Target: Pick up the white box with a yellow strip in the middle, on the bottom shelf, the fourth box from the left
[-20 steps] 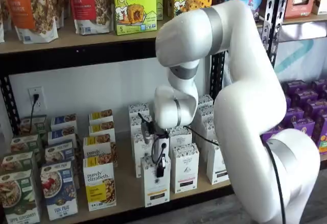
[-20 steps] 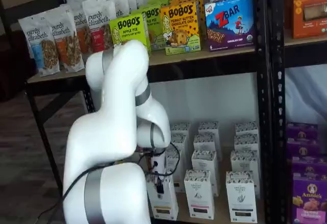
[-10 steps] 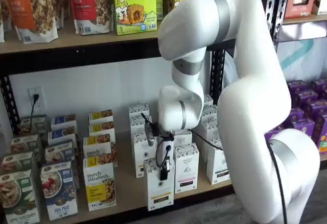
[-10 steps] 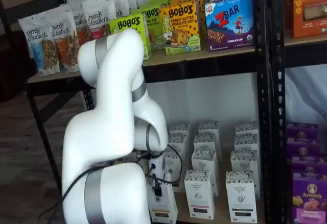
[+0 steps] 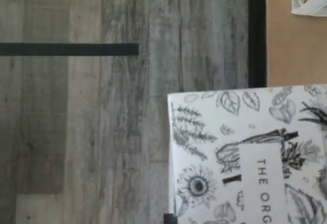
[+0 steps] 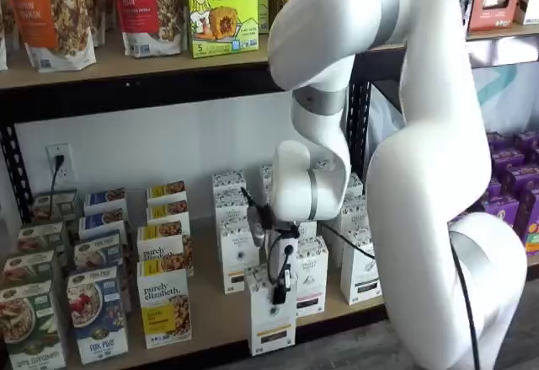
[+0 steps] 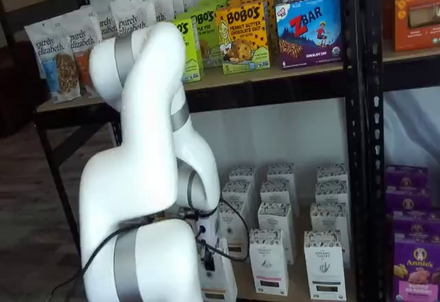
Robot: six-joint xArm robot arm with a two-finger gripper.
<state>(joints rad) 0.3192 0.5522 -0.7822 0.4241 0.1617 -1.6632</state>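
My gripper [image 6: 279,286] is shut on the top of the white box with a yellow strip [image 6: 271,319]. The box hangs upright at the front edge of the bottom shelf [image 6: 215,324], forward of the other white cartons. In both shelf views the black fingers clamp the carton's speckled top, and my gripper [image 7: 208,259] partly hides the box [image 7: 220,285]. The wrist view shows the box's leaf-and-flower printed top [image 5: 240,152] over grey floor, beside the shelf's black frame [image 5: 257,30].
White cartons with a black strip [image 6: 311,274] stand right behind the held box. Purely elizabeth boxes [image 6: 164,307] stand to its left. A black rack upright [image 7: 357,144] and purple boxes [image 7: 416,267] are to the right. The upper board carries Bobo's boxes [image 6: 221,8].
The gripper has carried the box forward and to the right, out of its row toward the shelf's front edge. The arm's upper links have risen and swung back.
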